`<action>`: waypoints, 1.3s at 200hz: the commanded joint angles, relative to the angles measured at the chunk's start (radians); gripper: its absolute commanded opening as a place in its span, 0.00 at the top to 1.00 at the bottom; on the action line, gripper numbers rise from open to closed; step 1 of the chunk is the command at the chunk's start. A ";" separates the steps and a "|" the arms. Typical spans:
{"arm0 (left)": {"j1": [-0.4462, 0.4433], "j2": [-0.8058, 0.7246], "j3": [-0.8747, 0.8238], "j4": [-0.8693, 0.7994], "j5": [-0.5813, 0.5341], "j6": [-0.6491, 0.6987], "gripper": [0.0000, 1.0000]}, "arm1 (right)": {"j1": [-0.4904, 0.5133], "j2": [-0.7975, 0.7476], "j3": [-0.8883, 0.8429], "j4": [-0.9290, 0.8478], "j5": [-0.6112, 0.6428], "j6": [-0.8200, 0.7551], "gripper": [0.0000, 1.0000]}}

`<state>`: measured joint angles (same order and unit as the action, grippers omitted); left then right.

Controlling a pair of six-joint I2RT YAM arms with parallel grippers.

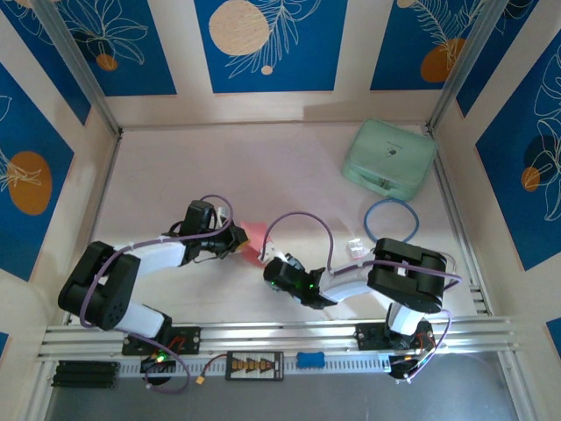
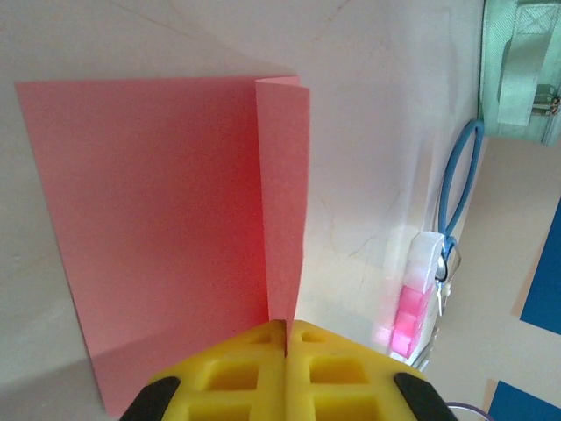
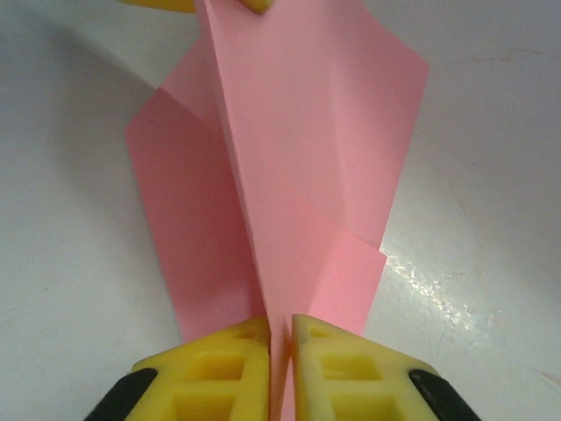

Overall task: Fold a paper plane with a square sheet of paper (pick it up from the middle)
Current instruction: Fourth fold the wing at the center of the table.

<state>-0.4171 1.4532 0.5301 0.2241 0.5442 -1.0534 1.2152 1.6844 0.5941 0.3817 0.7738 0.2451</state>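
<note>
Finding 1. The left gripper (image 2: 287, 340) is closed, its yellow pads pressed together on a raised crease of the square sheet of paper (image 2: 158, 219).

Finding 2. The right gripper (image 3: 280, 338) is slightly open around the same crease, at the opposite end.

Finding 3. The sheet lies directly ahead of each gripper, between the two, low over the table (image 1: 175, 167). Its crease, the long axis, runs straight out from one set of fingertips towards the other.

Finding 4. From the left gripper, the main panel spreads flat to the left of the crease, with a narrow flap to the right. From the right gripper, panels fall away on both sides.

Assessment. Neither arm is nearer, since both are at the crease. The coming fold probably depends on keeping the crease aligned along the line between the grippers.
</note>
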 commanded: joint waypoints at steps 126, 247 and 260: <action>-0.007 -0.020 0.025 -0.025 -0.012 0.020 0.86 | -0.008 -0.029 -0.012 0.000 -0.008 0.067 0.91; -0.003 -0.088 0.067 -0.194 -0.094 0.097 0.47 | -0.077 -0.032 -0.078 0.057 -0.180 0.408 0.93; -0.004 -0.087 0.065 -0.185 -0.089 0.094 0.51 | -0.083 -0.035 -0.095 0.098 -0.196 0.419 0.94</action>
<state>-0.4175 1.3808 0.5797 0.0582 0.4610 -0.9810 1.1461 1.6650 0.5423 0.4320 0.6369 0.5869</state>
